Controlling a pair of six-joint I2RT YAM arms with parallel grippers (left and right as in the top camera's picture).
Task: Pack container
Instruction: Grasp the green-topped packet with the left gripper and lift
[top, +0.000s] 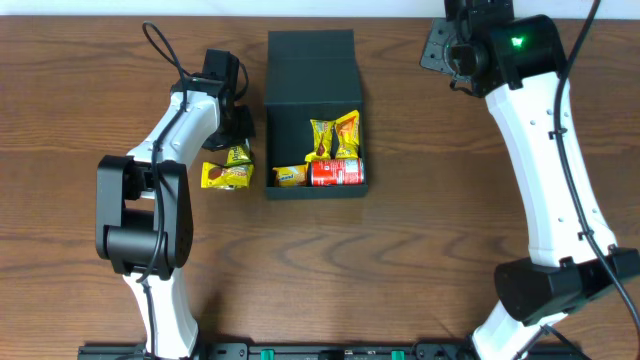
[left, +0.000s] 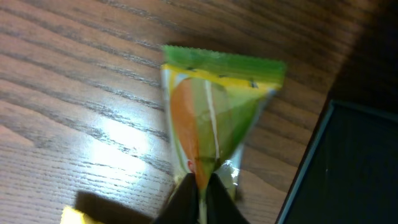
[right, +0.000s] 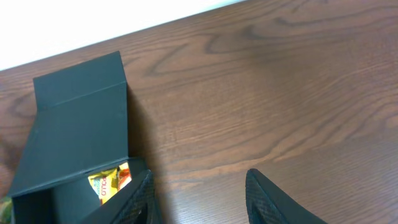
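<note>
Matte black square container (top: 310, 70), flap lid folded back, sits top-centre on the desk (top: 420, 250). A red can (top: 336, 172) and yellow packets (top: 335, 135) are inside. Packet print is too blurred to read. Left hand (left: 202, 193) is pinched on a green-yellow packet (left: 214, 112), just left of the container. Right hand (right: 202, 199) is part open and empty, over the desk to the container's right.

Even overhead light; left wrist blurred, tabletop (left: 118, 140) glare.

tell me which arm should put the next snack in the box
Left. The left gripper is shut on a green snack packet right beside the black box. The right gripper is open and empty, off to the box's other side.
</note>
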